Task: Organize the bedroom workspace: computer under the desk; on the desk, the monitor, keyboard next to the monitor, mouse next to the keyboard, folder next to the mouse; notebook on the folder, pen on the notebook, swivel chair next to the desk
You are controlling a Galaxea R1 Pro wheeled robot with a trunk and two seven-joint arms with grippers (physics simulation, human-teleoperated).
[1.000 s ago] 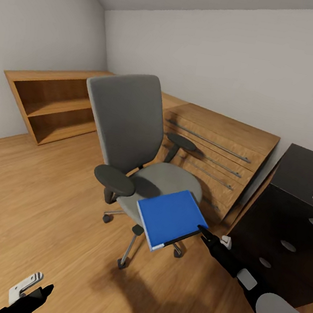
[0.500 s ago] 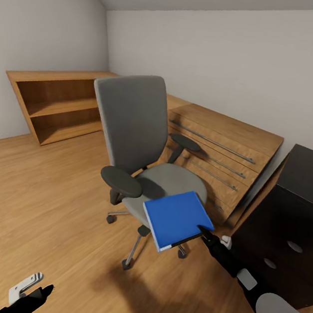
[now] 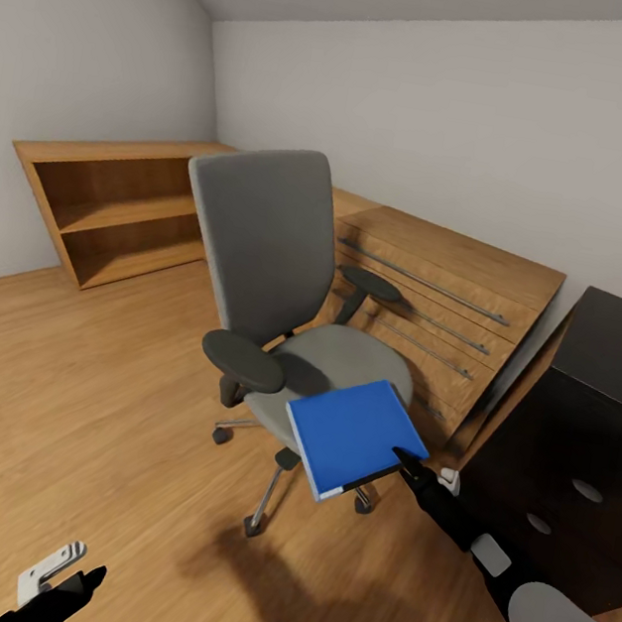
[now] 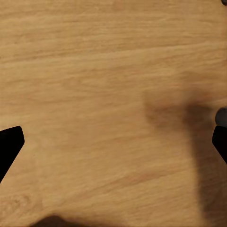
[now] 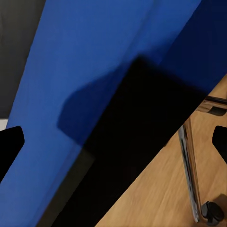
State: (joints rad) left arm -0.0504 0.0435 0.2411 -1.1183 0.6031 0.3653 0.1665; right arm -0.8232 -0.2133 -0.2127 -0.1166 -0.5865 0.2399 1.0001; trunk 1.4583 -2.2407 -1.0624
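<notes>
The right gripper (image 3: 400, 457) is open at the edge of the blue folder (image 3: 351, 436), which lies jutting over the front edge of the swivel chair (image 3: 282, 306) seat, its long axis running away from the fingers toward the chair. The desk (image 3: 614, 349) lies just beyond the chair, on the right arm's side. The left gripper (image 3: 68, 574), jaws spread and empty, hangs over bare floor (image 4: 113, 94), well apart from the chair.

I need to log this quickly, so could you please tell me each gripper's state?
Left gripper: open, holding nothing, above the wooden floor.
Right gripper: open at the folder's edge, holding nothing.
</notes>
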